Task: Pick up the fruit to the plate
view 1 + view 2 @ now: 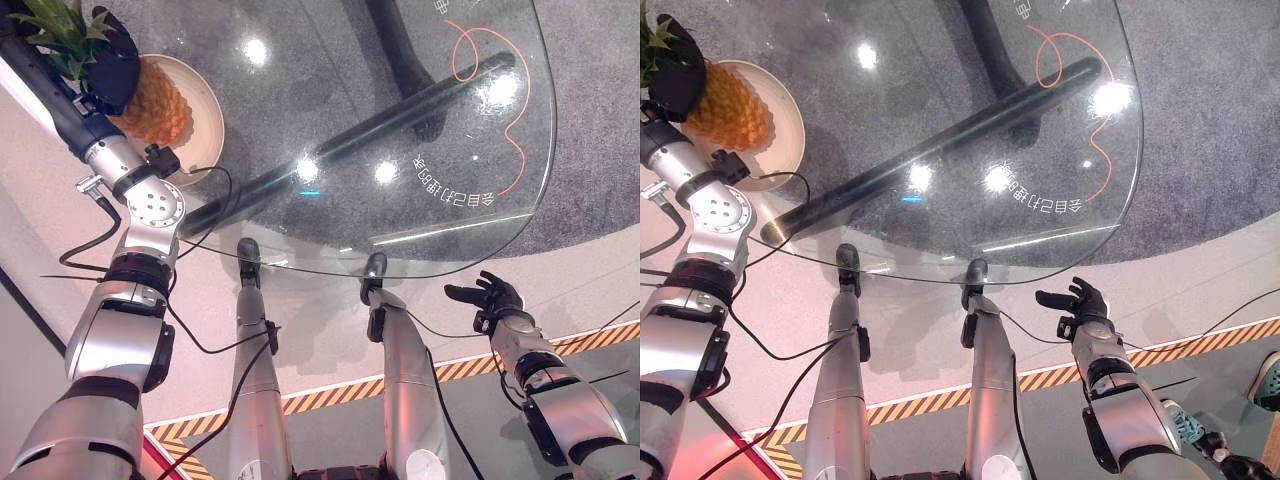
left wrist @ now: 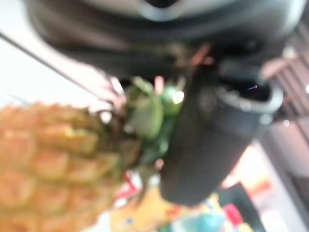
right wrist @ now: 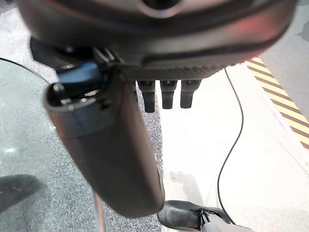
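Pineapple on plate — glass table

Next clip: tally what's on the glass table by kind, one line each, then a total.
Pineapple: 1, on the plate, with the left hand at its leafy crown
Plate: 1, at the table's left edge
Total: 2
The right hand hangs open off the glass table, holding nothing.
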Motion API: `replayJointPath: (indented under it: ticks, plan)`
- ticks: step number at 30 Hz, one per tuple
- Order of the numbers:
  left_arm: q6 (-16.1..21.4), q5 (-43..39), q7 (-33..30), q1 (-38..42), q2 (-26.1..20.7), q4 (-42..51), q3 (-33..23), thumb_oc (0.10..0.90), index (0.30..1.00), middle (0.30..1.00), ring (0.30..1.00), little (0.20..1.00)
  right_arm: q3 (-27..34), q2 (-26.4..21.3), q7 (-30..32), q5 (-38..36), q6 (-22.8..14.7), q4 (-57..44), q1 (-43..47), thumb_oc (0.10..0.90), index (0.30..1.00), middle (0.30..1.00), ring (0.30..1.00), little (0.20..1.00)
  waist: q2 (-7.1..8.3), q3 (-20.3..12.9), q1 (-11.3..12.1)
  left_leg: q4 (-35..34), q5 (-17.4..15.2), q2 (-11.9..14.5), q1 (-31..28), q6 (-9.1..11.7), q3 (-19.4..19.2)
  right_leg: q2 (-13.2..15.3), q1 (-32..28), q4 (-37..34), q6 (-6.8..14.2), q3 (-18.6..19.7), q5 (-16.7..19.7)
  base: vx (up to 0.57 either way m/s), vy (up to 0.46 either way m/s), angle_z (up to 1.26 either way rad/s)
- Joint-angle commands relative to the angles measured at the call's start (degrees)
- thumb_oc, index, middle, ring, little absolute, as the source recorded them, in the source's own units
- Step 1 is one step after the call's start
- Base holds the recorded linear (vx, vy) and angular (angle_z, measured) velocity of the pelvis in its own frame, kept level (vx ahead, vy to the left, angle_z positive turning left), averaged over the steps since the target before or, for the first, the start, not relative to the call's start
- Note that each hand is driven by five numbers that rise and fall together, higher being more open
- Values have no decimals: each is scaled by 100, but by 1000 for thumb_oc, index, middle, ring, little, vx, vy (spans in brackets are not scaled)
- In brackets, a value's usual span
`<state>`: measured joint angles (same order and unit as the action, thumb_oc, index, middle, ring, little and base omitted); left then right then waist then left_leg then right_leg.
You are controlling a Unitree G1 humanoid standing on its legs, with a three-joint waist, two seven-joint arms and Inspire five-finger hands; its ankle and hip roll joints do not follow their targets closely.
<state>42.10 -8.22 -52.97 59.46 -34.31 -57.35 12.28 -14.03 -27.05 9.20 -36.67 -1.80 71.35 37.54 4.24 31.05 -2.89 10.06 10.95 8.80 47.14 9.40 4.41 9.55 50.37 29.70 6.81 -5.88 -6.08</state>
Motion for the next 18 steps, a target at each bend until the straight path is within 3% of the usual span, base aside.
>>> replayJointPath:
  ticks: [1, 3, 4, 18]
  plan:
    - [702, 281, -192, 240, -434, 449, -370, 762, 867, 867, 867, 862, -33, 51, 290, -161, -51, 110, -346, 800, 900, 900, 900, 900, 439, -125, 189, 826, -1052, -465, -85, -292, -210, -659, -643, -1203, -160, -23, 596, 0, 0, 0]
    - [713, 304, -195, 214, -423, 493, -373, 762, 867, 867, 867, 862, -14, 45, 297, -160, -43, 97, -337, 800, 900, 900, 900, 900, 437, -125, 195, 807, -997, -476, -54, -296, -206, -648, -617, -1223, -157, -36, 646, 0, 0, 0]
    - [713, 304, -200, 166, -404, 562, -369, 800, 900, 900, 900, 900, -5, 45, 303, -168, -56, 89, -349, 800, 900, 900, 900, 900, 431, -125, 208, 802, -993, -483, -49, -296, -201, -641, -614, -1227, -151, -47, 653, 0, 0, 0]
    - [801, 447, -148, -361, -226, 1038, -465, 800, 900, 900, 900, 900, 94, 36, 339, -193, -80, 68, -412, 800, 900, 900, 900, 900, 375, -125, 327, 793, -1037, -548, -75, -331, -140, -622, -648, -1229, -134, -114, 641, 0, 0, 0]
